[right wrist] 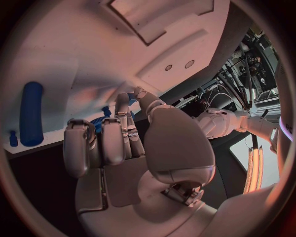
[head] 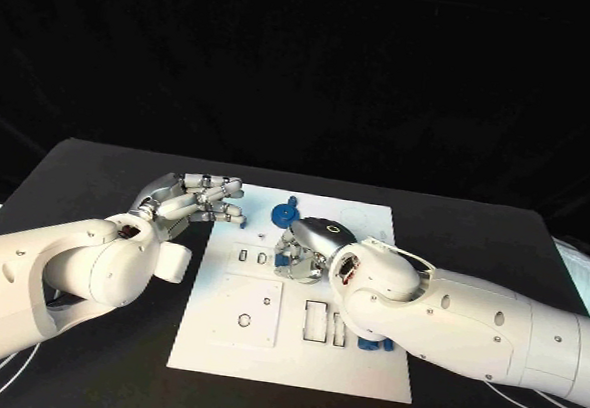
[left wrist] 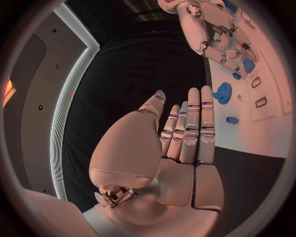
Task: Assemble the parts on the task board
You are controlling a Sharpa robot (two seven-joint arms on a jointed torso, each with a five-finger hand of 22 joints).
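The white task board (head: pixel 292 350) lies in the middle of the black table. My right hand (head: pixel 308 244) hovers over the board's upper middle with its fingers curled down, and it pinches a small blue part (right wrist: pixel 100 122) between thumb and fingers. My left hand (head: pixel 194 200) is at the board's far left corner, fingers (left wrist: pixel 192 126) straight and together, holding nothing. A blue gear (head: pixel 287 209) stands on the board's far edge between the hands. A small blue piece (left wrist: pixel 232 120) lies just in front of the left fingertips. A blue cylinder (right wrist: pixel 31 120) lies on the board.
More blue parts (head: pixel 373 345) lie by the slots at the board's right side, partly under my right forearm. The white block (head: pixel 172 262) beside the board's left edge is part of my left arm. Black tabletop (head: pixel 465 235) surrounds the board.
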